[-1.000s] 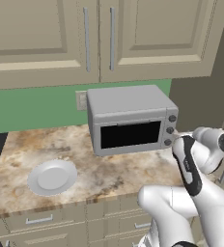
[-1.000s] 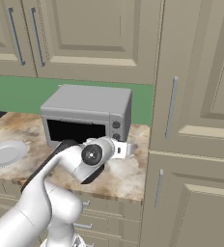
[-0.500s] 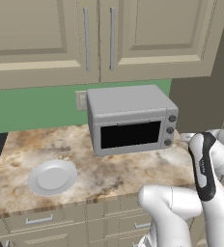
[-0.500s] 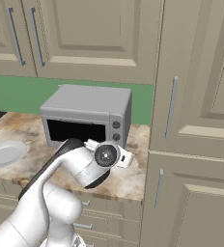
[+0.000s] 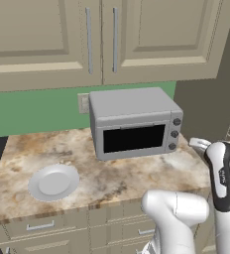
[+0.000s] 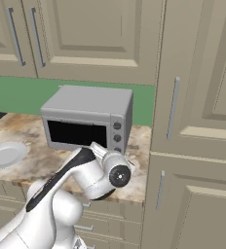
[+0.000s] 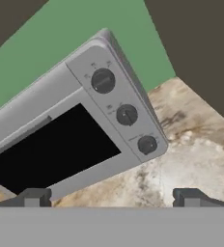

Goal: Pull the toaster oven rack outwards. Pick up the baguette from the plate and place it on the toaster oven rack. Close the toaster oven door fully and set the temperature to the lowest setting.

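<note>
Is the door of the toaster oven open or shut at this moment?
Shut. The door stands upright and flush with the toaster oven front, its black glass beside the three knobs; no rack sticks out.

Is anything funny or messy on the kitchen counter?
Nothing is spilled or broken. One odd thing: the plate on the counter has no baguette on it. The toaster oven sits straight against the green wall with its door closed. The end effector is open, holds nothing, and faces the three knobs.
</note>
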Robot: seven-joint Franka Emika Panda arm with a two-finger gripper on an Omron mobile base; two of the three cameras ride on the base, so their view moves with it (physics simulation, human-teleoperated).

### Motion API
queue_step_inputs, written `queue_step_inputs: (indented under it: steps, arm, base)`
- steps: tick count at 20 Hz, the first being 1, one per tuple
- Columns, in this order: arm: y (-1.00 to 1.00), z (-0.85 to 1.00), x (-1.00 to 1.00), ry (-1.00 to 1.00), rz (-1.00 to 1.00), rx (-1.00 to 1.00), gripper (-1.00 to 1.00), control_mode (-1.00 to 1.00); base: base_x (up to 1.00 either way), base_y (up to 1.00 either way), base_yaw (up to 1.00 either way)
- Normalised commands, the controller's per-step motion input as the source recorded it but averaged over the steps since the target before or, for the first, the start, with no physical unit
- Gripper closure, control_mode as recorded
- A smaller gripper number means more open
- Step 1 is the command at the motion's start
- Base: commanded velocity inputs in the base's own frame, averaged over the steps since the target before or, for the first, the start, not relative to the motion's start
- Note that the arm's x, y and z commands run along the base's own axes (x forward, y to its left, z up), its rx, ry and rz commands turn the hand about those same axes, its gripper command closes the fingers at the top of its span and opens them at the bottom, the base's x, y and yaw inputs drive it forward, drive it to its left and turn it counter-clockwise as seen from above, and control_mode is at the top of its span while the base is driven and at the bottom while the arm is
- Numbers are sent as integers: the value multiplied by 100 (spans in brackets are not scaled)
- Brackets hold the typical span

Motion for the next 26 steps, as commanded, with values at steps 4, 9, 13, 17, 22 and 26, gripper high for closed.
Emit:
queue_step_inputs:
  steps: [4,9,13,17,22,26]
  arm:
    - [34,0,14,4,0,12,-100,-100]
    - [23,14,3,13,0,12,-100,-100]
    - [1,3,0,7,0,14,-100,-100]
    - [-2,-10,0,-1,0,18,-100,-100]
    - [0,-31,0,-7,-1,11,-100,-100]
    - [0,-23,10,-14,-6,5,-100,-100]
  base:
    - [0,0,0]
    - [0,0,0]
    - [0,0,0]
    - [0,0,0]
    - [0,0,0]
    - [0,0,0]
